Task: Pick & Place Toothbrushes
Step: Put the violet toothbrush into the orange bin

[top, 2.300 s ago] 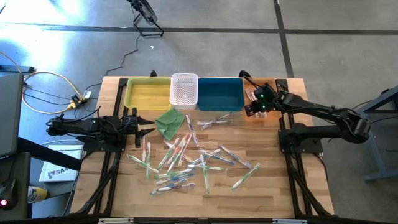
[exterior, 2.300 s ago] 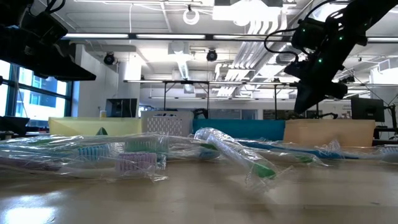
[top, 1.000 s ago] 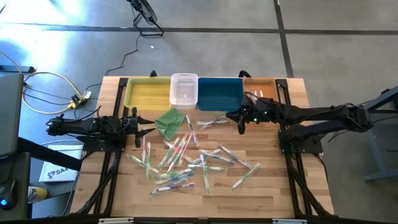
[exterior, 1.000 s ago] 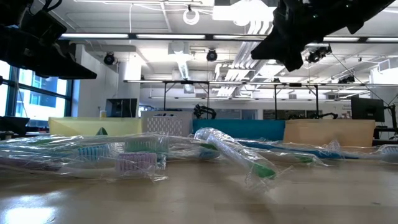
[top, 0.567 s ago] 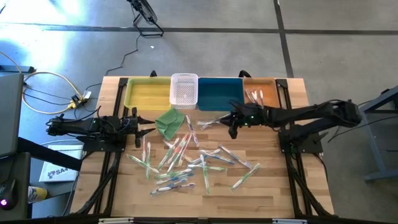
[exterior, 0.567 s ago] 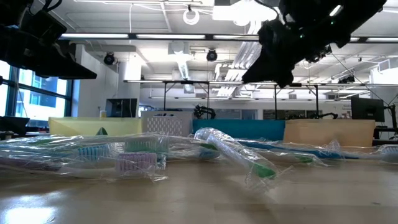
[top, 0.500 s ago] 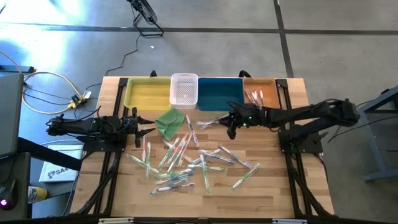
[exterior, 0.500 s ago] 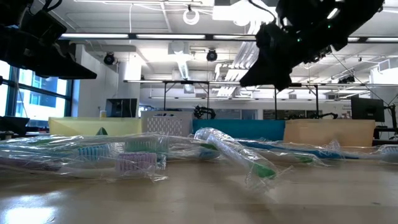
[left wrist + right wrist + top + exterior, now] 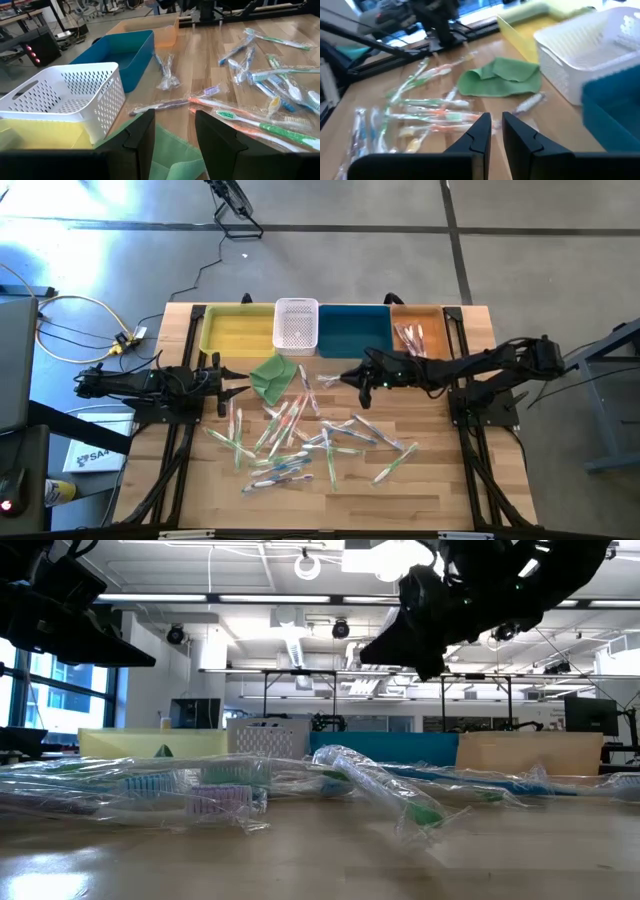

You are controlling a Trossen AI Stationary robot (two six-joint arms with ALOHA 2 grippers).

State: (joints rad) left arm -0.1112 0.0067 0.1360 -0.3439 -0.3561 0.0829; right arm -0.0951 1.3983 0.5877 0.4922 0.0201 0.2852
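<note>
Several wrapped toothbrushes (image 9: 300,435) lie scattered flat on the wooden table (image 9: 440,480), and they fill the foreground of the low view (image 9: 380,785). A few more lie in the orange bin (image 9: 412,335). My right gripper (image 9: 347,377) hangs above the table in front of the blue bin (image 9: 353,330). It is over a wrapped toothbrush (image 9: 527,104). Its fingers (image 9: 496,131) stand a narrow slit apart, with nothing between them. My left gripper (image 9: 240,387) waits at the left edge, open and empty (image 9: 175,130), beside the folded green cloth (image 9: 272,375).
Along the far edge stand a yellow bin (image 9: 238,330), a white slotted basket (image 9: 296,325), the blue bin and the orange bin (image 9: 428,315). The green cloth (image 9: 500,77) lies in front of the yellow bin and the basket. Bare wood shows along the near edge.
My right gripper has gone toward the table's left edge and risen a little. It has moved from beside the orange bin to a spot in front of the blue bin, over the toothbrushes there. Its fingers have kept the same narrow gap. Nothing on the table has moved.
</note>
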